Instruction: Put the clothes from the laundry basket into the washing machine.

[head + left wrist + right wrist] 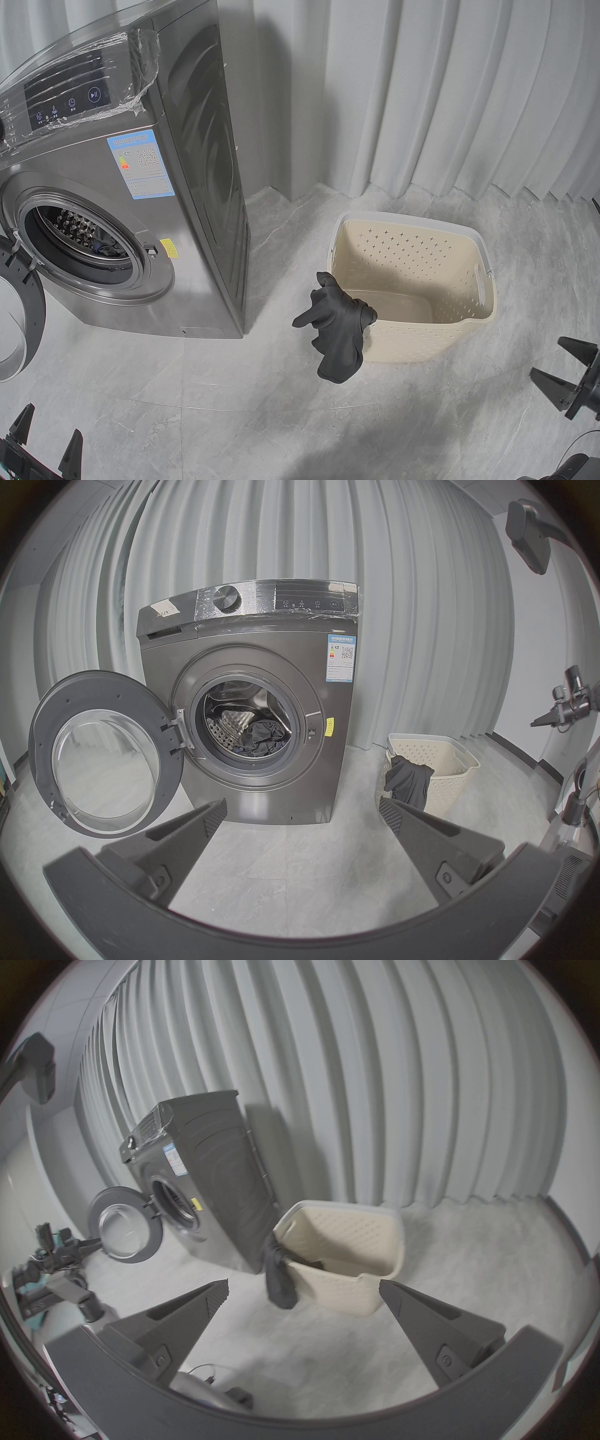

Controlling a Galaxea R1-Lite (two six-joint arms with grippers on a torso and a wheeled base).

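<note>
Both grippers hang low over the floor with nothing between their fingers. The left gripper (51, 424) has its 2 fingers spread wide and sits in front of the washer, facing its open front. The right gripper (549, 357) is spread wide too, out to the right of the basket and well apart from it.

A pale curtain (437, 94) in long folds covers the wall behind everything. The floor (250, 425) is grey, marble-patterned tile.

The washer (187, 187) is a dark grey front loader standing on the left, with its back near the curtain. Clear film wraps its control panel and a blue label sits on its front. Its round door (106, 755) is swung fully open to the left, hinged at the left of the opening, with its glass window facing out. The drum (231, 720) is open to view, and dark clothes (259, 737) lie in a heap in its lower part.

The basket (412, 344) is cream plastic with perforated walls and a pale rim. It stands upright on the floor to the right of the washer, apart from it, and near the curtain.

1 dark grey garment (337, 331) is draped over the basket's rim at the corner nearest the washer. Most of it hangs down the outside of the wall, and a smaller part lies inside. Whether its lower end touches the floor cannot be told.
</note>
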